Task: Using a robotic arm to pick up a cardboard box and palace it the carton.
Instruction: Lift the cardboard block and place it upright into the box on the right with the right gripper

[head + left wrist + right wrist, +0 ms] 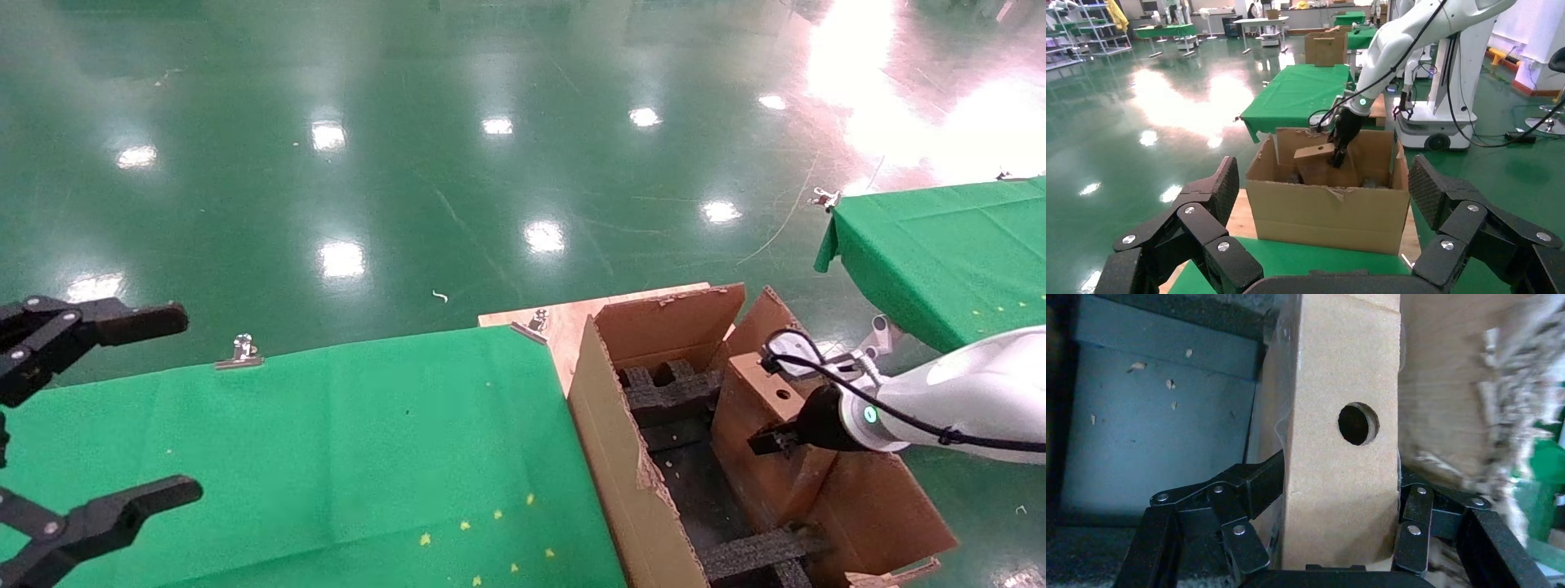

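The small cardboard box [756, 388] with a round hole stands tilted inside the carton [621, 457], against its right wall. My right gripper [776, 441], on the white robotic arm [964, 392] with the teal ring, is shut on the box. The right wrist view shows the box [1333, 373] clamped between both fingers of that gripper [1340, 484]. The left wrist view shows the box [1312, 153] and the right gripper [1338, 156] above the carton's torn front wall [1327, 214]. Black foam inserts [670, 388] line the carton. My left gripper [184, 402] is open and empty over the green table, far left.
A green-clothed table [327, 441] lies left of the carton, its cloth held by metal clips [241, 353]. A wooden board [564, 322] shows under the carton. A second green table [940, 253] stands at the right. The floor beyond is shiny green.
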### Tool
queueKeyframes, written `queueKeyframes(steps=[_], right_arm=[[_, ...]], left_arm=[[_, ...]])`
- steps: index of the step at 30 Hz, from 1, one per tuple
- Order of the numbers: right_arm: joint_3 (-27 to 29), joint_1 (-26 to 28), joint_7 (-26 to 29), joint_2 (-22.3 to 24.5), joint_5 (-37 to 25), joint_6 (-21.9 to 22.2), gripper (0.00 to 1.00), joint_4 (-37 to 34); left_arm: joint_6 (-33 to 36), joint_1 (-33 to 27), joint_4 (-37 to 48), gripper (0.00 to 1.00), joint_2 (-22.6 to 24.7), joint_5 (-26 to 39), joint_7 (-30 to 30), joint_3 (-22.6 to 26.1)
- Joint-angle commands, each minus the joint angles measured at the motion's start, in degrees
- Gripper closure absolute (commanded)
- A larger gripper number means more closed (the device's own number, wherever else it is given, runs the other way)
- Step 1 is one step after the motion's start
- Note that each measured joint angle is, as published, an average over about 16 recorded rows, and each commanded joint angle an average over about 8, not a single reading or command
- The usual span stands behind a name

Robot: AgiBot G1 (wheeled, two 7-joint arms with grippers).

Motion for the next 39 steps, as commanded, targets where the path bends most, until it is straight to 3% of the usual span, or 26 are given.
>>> queueKeyframes(steps=[1,27,28,35,36,39], right_arm=[[-0.14,-0.91,-0.45,-0.56,0.63,0.92,1.00,-1.18],[0.48,-6.38,-13.45,-6.11,14.03,1.23,0.99,-13.39],[0.53,-6.47,-13.79,-6.26,14.27,1.23,0.94,-13.72],[0.80,-6.99,-15.55,-6.93,15.63,1.17,0.07,-15.32],[0.83,-7.04,-15.68,-6.98,15.75,1.17,0.00,-15.43],[0.82,-6.98,-15.46,-6.92,15.63,1.17,0.00,-15.25]], left_arm=[[0.00,0.00,0.00,0.00,0.00,0.00,0.00,0.00],[0.00,0.00,0.00,0.00,0.00,-0.01,0.00,0.01],[0.00,0.00,0.00,0.00,0.00,-0.01,0.00,0.01],[-0.02,0.01,0.02,0.00,-0.01,-0.01,0.01,0.00],[-0.02,0.01,0.02,0.00,-0.01,-0.01,0.01,0.00],[-0.02,0.01,0.02,0.00,-0.01,-0.01,0.01,0.00]])
